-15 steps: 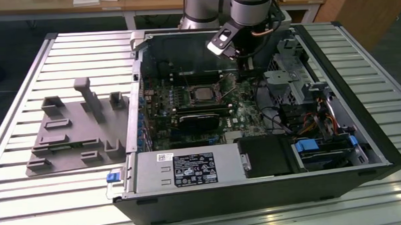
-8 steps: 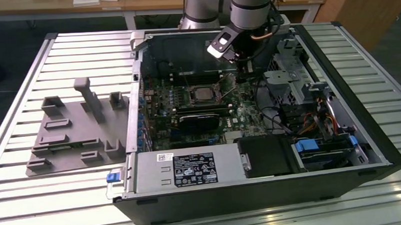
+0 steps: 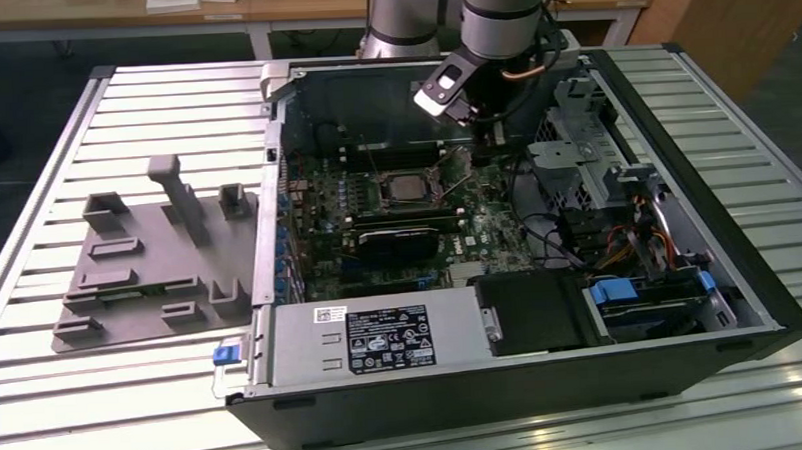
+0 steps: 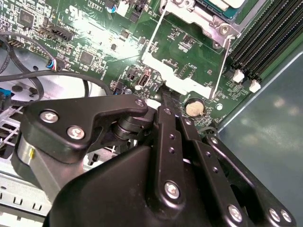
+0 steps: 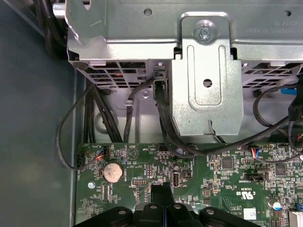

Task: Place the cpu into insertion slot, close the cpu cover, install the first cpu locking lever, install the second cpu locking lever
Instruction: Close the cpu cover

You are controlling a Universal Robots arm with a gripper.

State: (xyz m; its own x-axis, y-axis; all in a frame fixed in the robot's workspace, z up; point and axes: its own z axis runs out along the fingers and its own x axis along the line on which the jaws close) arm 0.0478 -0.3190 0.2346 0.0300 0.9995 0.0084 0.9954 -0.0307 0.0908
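An open computer case (image 3: pixel 723 274) lies on its side on the slatted bench (image 3: pixel 60 397) and takes up the middle and the exterior view's right. Inside it, a green circuit board (image 3: pixel 495 237) covers the floor. A grey power supply (image 3: pixel 365 341) runs along the wall nearest the lower edge of the frame, and a metal drive cage (image 3: pixel 579 164) with loose cables stands toward the exterior view's right.

The cpu (image 3: pixel 407 189) sits in the insertion slot (image 3: pixel 383 190) in the upper middle of the board, pale face up with a silvery rim around it. In the second wrist view the cpu cover (image 4: pixel 208 21) shows as a silvery frame standing open beside the chip. It is not latched.

The hand (image 3: pixel 465 151) reaches down into the case from the upper middle of the frame, just beside the slot toward the exterior view's right. In both wrist views its fingers (image 5: pixel 156 196) are pressed together, and I can see nothing between them. The tips (image 4: pixel 164 94) are close over the board, near a coin cell (image 4: pixel 192 108).

A grey fixture tray (image 3: pixel 123 285) lies on the bench at the exterior view's left, apart from the case.
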